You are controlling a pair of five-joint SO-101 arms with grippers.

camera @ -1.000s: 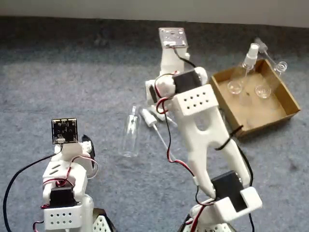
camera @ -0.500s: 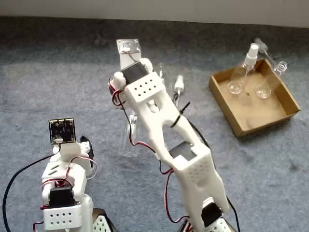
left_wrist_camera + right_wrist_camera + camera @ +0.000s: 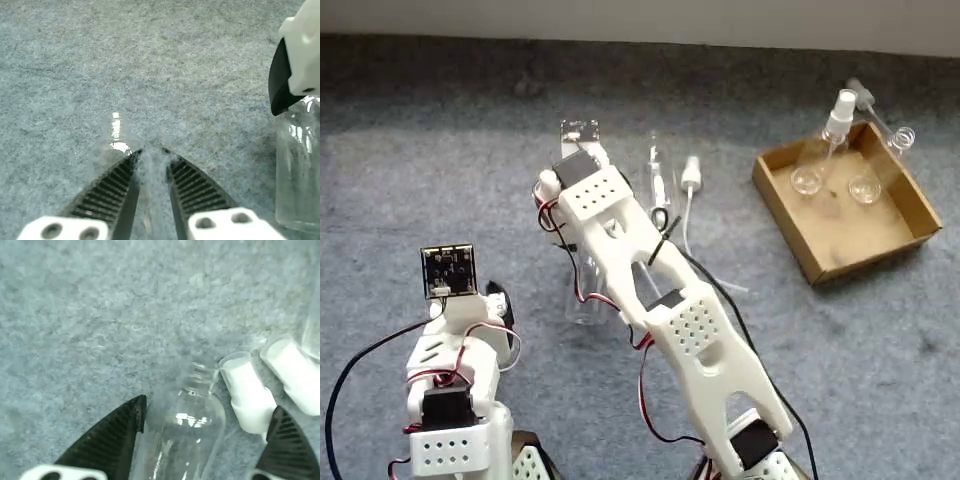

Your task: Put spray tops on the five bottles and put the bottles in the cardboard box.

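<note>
A clear bottle [image 3: 586, 300] without a top lies on the grey carpet, partly under my right arm [image 3: 605, 205]. My right gripper [image 3: 210, 407] is open, one finger on each side of this bottle [image 3: 187, 435], close to its open neck. Two white spray tops [image 3: 247, 400] lie just past the neck. Farther back on the carpet are a spray top [image 3: 690, 175] with a long tube and another open bottle [image 3: 658, 182]. My left gripper [image 3: 150, 150] is shut low over another clear bottle, left of the first [image 3: 297, 170]. The cardboard box [image 3: 790, 225] stands at the back right.
In the box stand one bottle with a spray top [image 3: 840, 112] and one open bottle [image 3: 807, 180]. A loose spray top lies at the box's far corner. The left arm's base [image 3: 455, 400] sits at the front left.
My right arm has swung left, from beside the cardboard box to over the lying bottle. The left arm has stayed put.
</note>
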